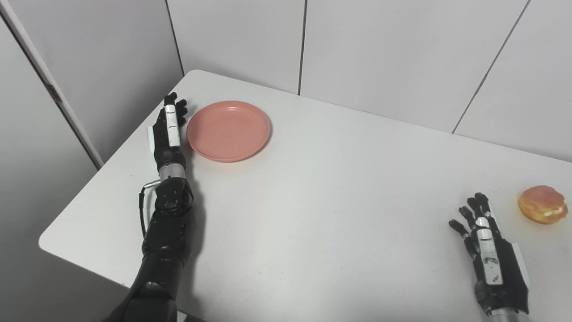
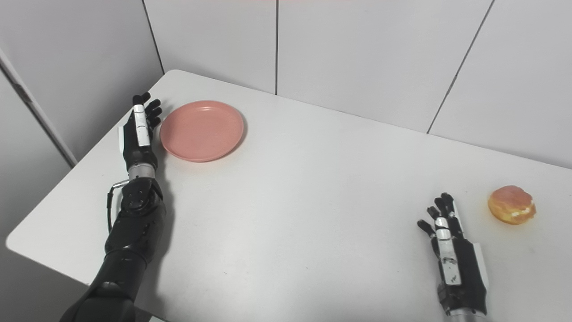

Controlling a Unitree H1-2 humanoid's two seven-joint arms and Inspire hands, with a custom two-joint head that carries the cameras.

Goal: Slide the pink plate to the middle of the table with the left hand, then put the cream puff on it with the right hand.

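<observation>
My left hand (image 1: 169, 127) stands on edge at the far left of the white table (image 1: 321, 210), fingers straight and close together, empty, with the palm side turned toward the pink plate (image 1: 228, 130), which lies just to its right. From here I cannot tell whether my fingers already touch the rim or stop just short of it. The plate sits well left of the table's middle, so the slide is the step in hand, and I judge it hardly begun. To do it well I would keep the hand upright like a paddle, low enough that the finger edge meets the rim's side wall and does not ride over it, and press at the middle of the left rim so the plate travels straight and does not spin away toward the far edge. The push should run right and a little nearer, toward the open centre of the table, slow and even, since a light plate on a smooth top may skate ahead of the hand once it breaks free. My right hand (image 2: 451, 250) rests near the right front of the table, fingers spread loosely and holding nothing; it waits. The cream puff (image 2: 511, 205) lies on the table just beyond it to the far right, apart from the fingers, its pale filling showing at the side, and it needs no attention until the plate is placed.
</observation>
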